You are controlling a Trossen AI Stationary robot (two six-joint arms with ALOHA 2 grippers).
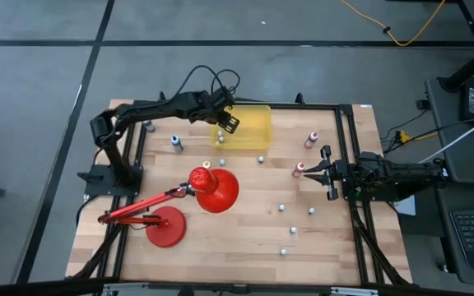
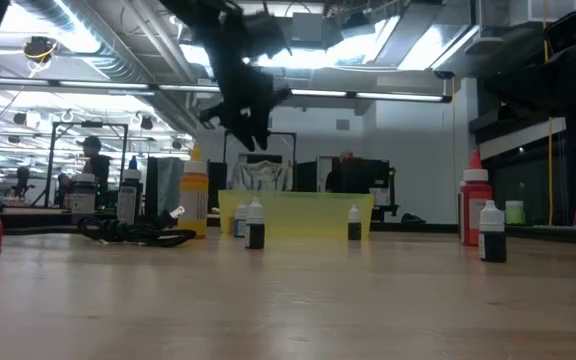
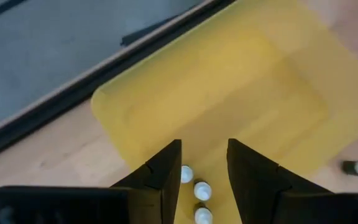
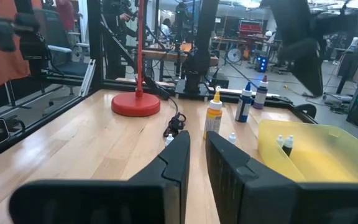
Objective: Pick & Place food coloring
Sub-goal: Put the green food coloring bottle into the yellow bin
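High view: left end effector [image 1: 228, 122] hangs over the near-left corner of the yellow bin [image 1: 253, 115], which sits at the tabletop's far edge, about mid-width. Left wrist view shows its fingers [image 3: 166, 171] apart with nothing between them, and three white-capped bottles [image 3: 197, 190] standing in the bin right below. So this looks like the moment just after a drop, judging by the empty gap.

Right end effector [image 1: 329, 174] waits near the right edge, fingers together, holding nothing.

Food coloring is scattered: one blue bottle [image 1: 176, 143] near the far-left, a pink one [image 1: 310, 139] and a red one [image 1: 299, 169] toward the right edge, several small white-capped ones [image 1: 294, 231] on the near-right part of the tabletop. Red lamp [image 1: 212, 189] lies across the left-centre; its shade sits between the left arm and the near bottles.

To do this step well: lift the left end effector straight up before swinging away, so the fingers don't clip the bin wall or knock over the bottles inside. Next pick is probably the blue bottle, close to the left arm. Approach from above, fingers either side of the cap, low enough to catch the body. Bottles are small and likely tip easily. Keep clear of the lamp arm.
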